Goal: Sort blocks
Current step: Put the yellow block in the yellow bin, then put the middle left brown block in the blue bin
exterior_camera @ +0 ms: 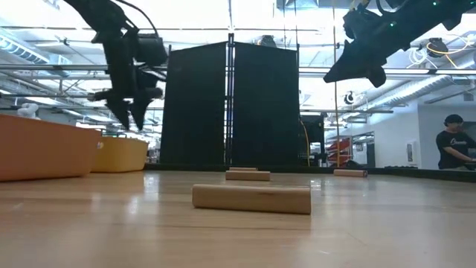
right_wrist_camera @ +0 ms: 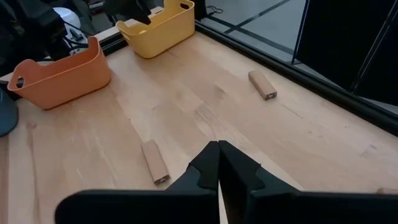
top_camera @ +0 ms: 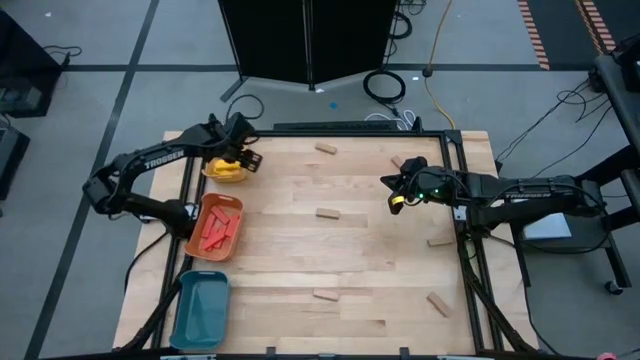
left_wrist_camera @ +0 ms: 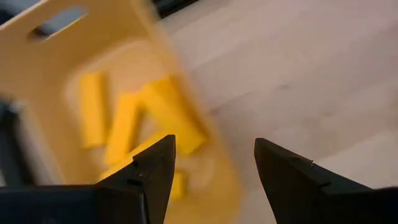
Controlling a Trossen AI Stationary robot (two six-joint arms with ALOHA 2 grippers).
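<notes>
My left gripper [left_wrist_camera: 214, 146] hangs open over the yellow tray [top_camera: 226, 170] at the table's far left, with nothing between its fingers. Several yellow blocks [left_wrist_camera: 124, 124] lie flat on that tray's floor. Red blocks [top_camera: 218, 232] lie in the orange tray [top_camera: 200, 245] just nearer. Tan blocks lie flat and scattered on the table, one at the centre [top_camera: 328, 213] and one at the far side [top_camera: 326, 149]. My right gripper [right_wrist_camera: 218, 146] is shut with nothing in it, raised above the table right of centre [top_camera: 390, 190].
A teal tray [top_camera: 200, 310] stands at the near left corner. More tan blocks lie near the front edge [top_camera: 326, 295], at the near right [top_camera: 438, 304] and by the right rail [top_camera: 440, 241]. A black frame [top_camera: 460, 200] borders the table. A person [exterior_camera: 454, 149] stands far off in the room.
</notes>
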